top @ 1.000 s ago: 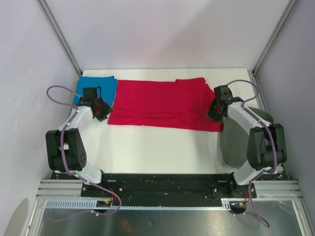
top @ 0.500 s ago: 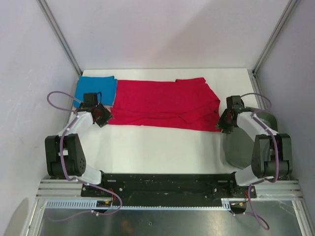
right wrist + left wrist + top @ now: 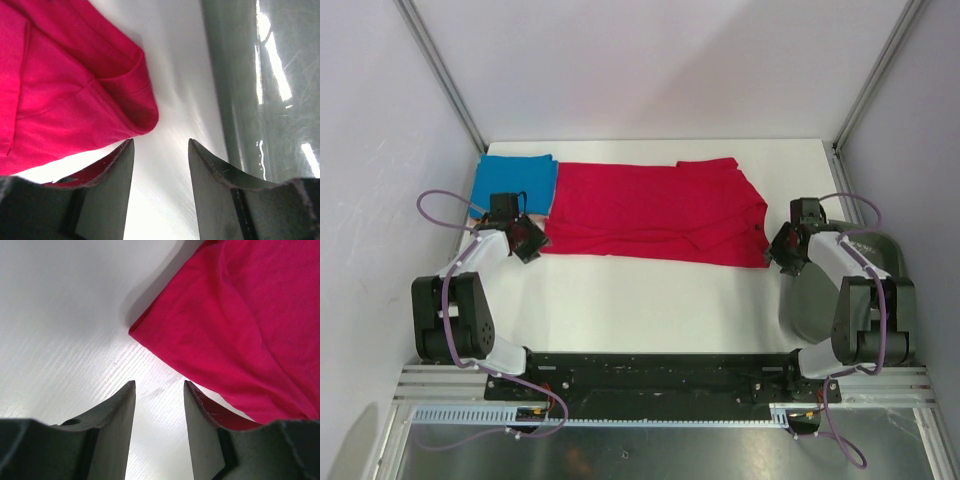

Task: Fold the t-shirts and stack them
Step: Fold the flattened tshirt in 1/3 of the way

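Observation:
A red t-shirt [image 3: 655, 215] lies flat as a long folded band across the table, with a dark neck tag near its right end. A folded blue t-shirt [image 3: 515, 180] sits at the back left, touching the red one's left end. My left gripper [image 3: 530, 241] stands open just off the red shirt's near left corner [image 3: 225, 325], nothing between its fingers [image 3: 120, 425]. My right gripper [image 3: 781, 250] is open beside the near right corner [image 3: 75, 95], over bare table, and holds nothing. An orange shirt's edge shows under the blue one.
A dark grey bin [image 3: 825, 295] stands at the right edge of the table, close behind my right gripper; its wall [image 3: 260, 75] fills the right of the right wrist view. White table [image 3: 650, 300] stretches in front of the shirt. Walls enclose three sides.
Both grippers have drawn back from the red shirt's ends toward the near side. The right one moved right toward the bin and opened wider. The shirt's right end has settled flat.

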Controlling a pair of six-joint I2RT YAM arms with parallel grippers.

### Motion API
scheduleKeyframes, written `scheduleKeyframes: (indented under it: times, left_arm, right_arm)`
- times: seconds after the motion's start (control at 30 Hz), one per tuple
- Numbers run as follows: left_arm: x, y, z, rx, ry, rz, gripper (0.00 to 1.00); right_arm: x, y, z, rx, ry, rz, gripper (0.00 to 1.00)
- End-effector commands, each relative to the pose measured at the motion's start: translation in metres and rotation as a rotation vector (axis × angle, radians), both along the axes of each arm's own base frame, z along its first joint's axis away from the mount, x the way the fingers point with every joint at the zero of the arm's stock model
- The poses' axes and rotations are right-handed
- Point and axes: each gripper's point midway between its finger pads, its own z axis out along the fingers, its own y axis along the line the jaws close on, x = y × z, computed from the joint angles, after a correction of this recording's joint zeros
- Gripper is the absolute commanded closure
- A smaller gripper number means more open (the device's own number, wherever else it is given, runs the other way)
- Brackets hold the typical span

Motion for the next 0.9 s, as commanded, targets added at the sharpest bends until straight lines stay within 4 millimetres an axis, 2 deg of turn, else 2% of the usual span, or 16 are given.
scheduleKeyframes:
  times: [0.0,0.1,0.3,0.6,0.87]
  left_arm:
    - [0.008,0.002,0.016,-0.003,-0.072,0.004,0.53]
    - [0.007,0.002,0.016,-0.002,-0.071,0.005,0.53]
    - [0.006,0.002,0.014,-0.001,-0.067,0.005,0.53]
    - [0.005,0.003,0.011,0.002,-0.059,0.01,0.53]
    - [0.002,0.005,0.006,0.005,-0.044,0.022,0.53]
  right_arm:
    - [0.014,0.016,0.018,0.0,-0.1,0.047,0.48]
    - [0.015,0.023,0.016,-0.006,-0.097,0.054,0.47]
    - [0.017,0.023,0.003,-0.01,-0.068,0.04,0.47]
    - [0.022,0.014,-0.017,-0.055,-0.037,0.009,0.51]
    - [0.021,0.006,-0.02,-0.104,-0.019,0.008,0.57]
